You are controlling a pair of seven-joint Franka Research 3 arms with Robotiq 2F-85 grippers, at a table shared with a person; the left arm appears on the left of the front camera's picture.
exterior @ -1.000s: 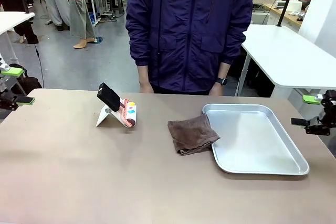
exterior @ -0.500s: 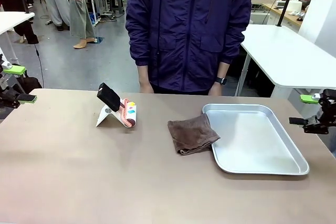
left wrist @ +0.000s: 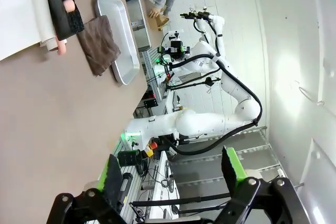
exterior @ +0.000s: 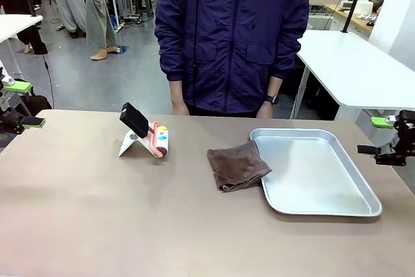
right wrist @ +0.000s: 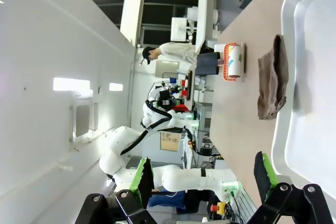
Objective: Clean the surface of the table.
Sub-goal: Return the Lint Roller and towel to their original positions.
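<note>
The desk (exterior: 97, 218) — a wide matte brownish-taupe top — stretches between the two pincers, and each of them hangs just off one of its far corners. A person in a dark blue jacket (exterior: 230, 37) stands at its far edge, midway between the pincers, hands down by the desk rim.

The silver tray (exterior: 363, 189) lies on the desk nearest the right pincer (exterior: 386, 135), just inward of it; in the right wrist view the tray's rim (right wrist: 283, 77) runs ahead of the green-padded fingers (right wrist: 142, 178), which stand spread wide with nothing between them. A folded brown cloth (exterior: 237, 165) lies against the tray's side away from that pincer, one corner touching the rim.

Farther toward the left pincer (exterior: 22, 104), yet well apart from it, a lint roller (exterior: 155, 138) with a black handle rests on a white stand. The left pincer is also spread and empty — its wrist view shows the roller (left wrist: 58, 9), cloth (left wrist: 100, 43) and tray (left wrist: 123, 51) in a row ahead of its fingers (left wrist: 112, 179).
</note>
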